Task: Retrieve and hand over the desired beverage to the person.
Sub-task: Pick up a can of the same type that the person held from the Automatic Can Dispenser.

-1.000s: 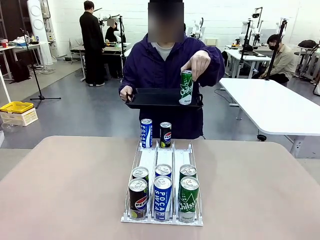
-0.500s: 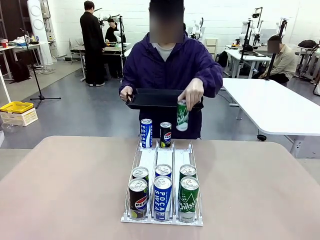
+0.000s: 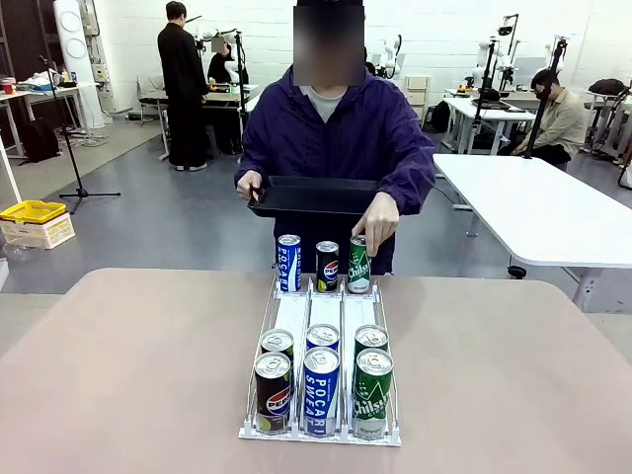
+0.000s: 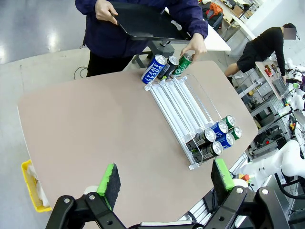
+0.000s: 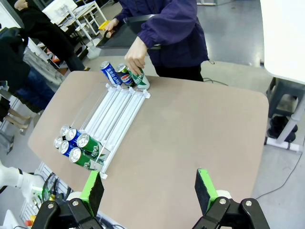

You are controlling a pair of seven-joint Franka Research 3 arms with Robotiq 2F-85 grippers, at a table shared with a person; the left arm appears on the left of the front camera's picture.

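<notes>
Okay, front view: the person [image 3: 331,128] stands at the far side of the table [image 3: 128,365], one arm holding a black tray [image 3: 316,196] level at the waist. The person's reaching hand [image 3: 376,215] grips the top of a green can [image 3: 358,265], which stands upright at the far end of the white rack [image 3: 324,316], in the right lane. Beside it in the far row are a Pepsi can [image 3: 327,267] in the middle and a blue Pocari can [image 3: 288,263] on the left. The rack's near end holds six near cans [image 3: 321,390] in two rows: Pepsi, Pocari, green, left to right.

Left wrist view: your left hand [image 4: 165,176] hangs released above the table, green pads wide apart with nothing between them. The rack lies ahead, well apart from it. The green can [image 4: 183,63] is at the rack's far end, under the person's reaching hand [image 4: 194,46].

Right wrist view: your right hand [image 5: 149,190] is released too, pads spread, nothing held, high over the table. The green can [image 5: 140,78] sits at the rack's far corner with the person's reaching hand on top.
</notes>
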